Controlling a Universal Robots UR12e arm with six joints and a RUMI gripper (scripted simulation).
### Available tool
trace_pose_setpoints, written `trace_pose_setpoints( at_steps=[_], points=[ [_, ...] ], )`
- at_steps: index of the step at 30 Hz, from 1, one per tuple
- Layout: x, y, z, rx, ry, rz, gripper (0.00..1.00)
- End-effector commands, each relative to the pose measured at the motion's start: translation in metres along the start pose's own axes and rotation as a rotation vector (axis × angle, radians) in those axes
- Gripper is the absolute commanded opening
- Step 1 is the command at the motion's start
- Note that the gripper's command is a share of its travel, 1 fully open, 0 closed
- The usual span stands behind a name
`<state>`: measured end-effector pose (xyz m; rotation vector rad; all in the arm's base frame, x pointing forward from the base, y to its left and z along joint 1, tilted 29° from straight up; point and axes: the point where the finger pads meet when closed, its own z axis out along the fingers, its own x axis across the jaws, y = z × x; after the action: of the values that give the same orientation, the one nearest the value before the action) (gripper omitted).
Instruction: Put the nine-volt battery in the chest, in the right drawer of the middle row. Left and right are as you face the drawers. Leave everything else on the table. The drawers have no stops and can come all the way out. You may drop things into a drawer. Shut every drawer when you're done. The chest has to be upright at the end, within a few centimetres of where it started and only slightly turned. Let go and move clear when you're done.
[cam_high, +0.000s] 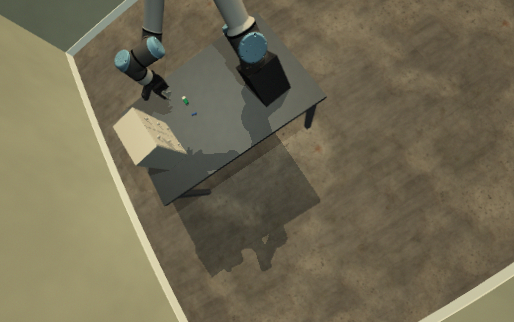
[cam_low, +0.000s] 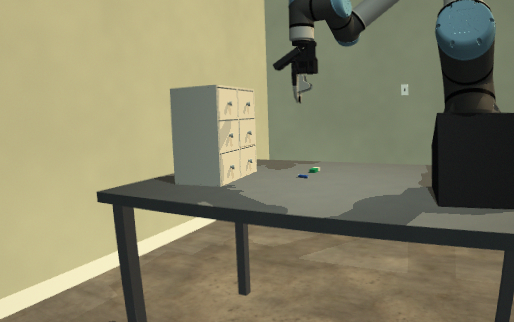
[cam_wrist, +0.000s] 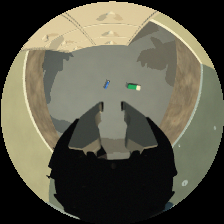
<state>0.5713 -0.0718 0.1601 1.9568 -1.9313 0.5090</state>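
On the table: we see the green-and-white battery near the blue object.
Gripper: above, fingers apart.

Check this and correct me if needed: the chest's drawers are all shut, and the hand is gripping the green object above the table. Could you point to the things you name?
The hand (cam_high: 169, 93) (cam_low: 299, 101) (cam_wrist: 112, 102) grips nothing; the wrist view shows the green object (cam_high: 185, 100) (cam_low: 314, 170) (cam_wrist: 133, 86) lying on the table. The rest stands.

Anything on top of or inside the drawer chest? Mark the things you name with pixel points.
Top of the chest (cam_high: 137, 132) (cam_low: 194, 87) is bare. Inside can't be seen: all six drawers (cam_low: 237, 135) look shut, fronts covering whatever they hold.
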Motion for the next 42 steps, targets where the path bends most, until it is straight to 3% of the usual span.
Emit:
trace_pose_setpoints(
  at_steps=[1, 41, 42],
  points=[
    [0.0002, 0.0, -0.0012, -0.007, 0.0, 0.0, 0.2],
    [0.0002, 0.001, -0.0025, -0.021, 0.0, 0.0, 0.2],
    [0.0002, 0.001, -0.0025, -0.021, 0.0, 0.0, 1.0]
  ],
)
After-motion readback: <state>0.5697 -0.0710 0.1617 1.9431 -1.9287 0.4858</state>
